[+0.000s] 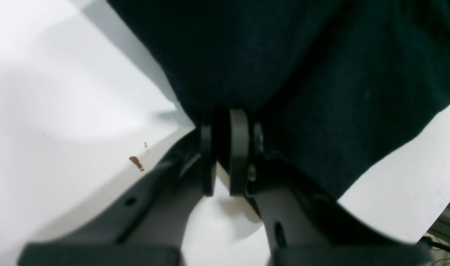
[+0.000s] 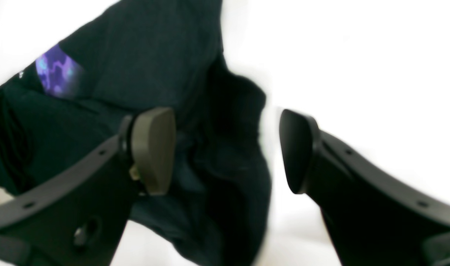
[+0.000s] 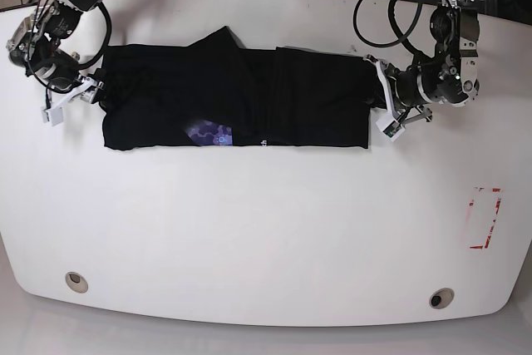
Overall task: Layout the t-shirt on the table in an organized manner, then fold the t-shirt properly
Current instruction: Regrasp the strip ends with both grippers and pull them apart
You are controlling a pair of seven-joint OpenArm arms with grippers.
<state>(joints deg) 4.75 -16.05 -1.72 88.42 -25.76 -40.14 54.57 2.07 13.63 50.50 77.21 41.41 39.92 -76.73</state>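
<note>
The black t-shirt (image 3: 274,101) lies spread sideways across the far part of the white table (image 3: 266,239), with its purple graphic (image 3: 209,133) near the front edge. My left gripper (image 3: 374,99) is at the shirt's right end. In the left wrist view it (image 1: 225,147) is shut on the dark cloth (image 1: 302,74), raised above the table (image 1: 43,92). My right gripper (image 3: 81,96) is at the shirt's left end. In the right wrist view it (image 2: 225,151) is open, its fingers astride a bunched fold of the shirt (image 2: 225,177), with the graphic (image 2: 56,75) at the upper left.
A red-and-white rectangle mark (image 3: 485,218) is on the table at the right. Two metal grommets (image 3: 76,281) (image 3: 440,298) sit near the front edge. Cables (image 3: 391,14) hang over the far right edge. A small brown spot (image 1: 136,162) marks the tabletop by my left gripper.
</note>
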